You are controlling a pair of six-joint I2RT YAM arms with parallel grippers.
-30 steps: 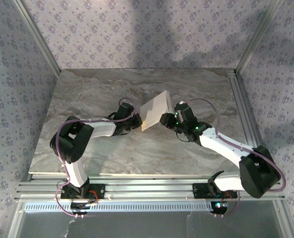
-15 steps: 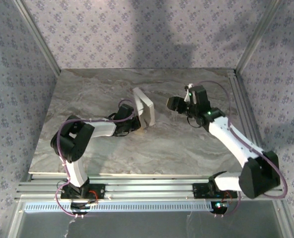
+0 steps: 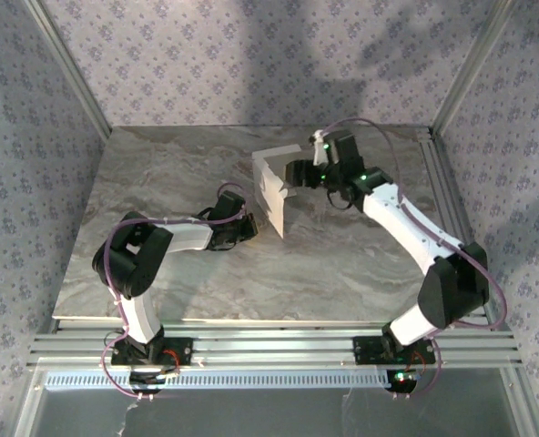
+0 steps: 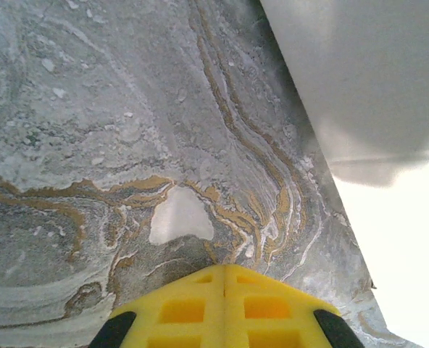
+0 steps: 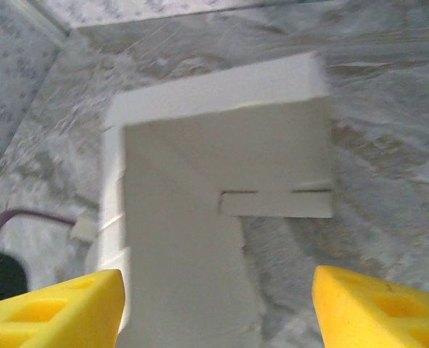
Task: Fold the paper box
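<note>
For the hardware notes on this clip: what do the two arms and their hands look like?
The left arm and right arm share white links and bulky black joints, each trailed by a looping purple cable. Small green lights glow on the right arm. The left hand and right hand have bright yellow fingers with square moulded recesses.

Counter (image 3: 160, 173) was a grey marble-look slab w/ tan veins, alu rail (image 3: 269, 346) along its near edge. Paper box (image 3: 271, 187) stood on it approx mid-width, toward the back, part-folded, white panels upright.
</note>
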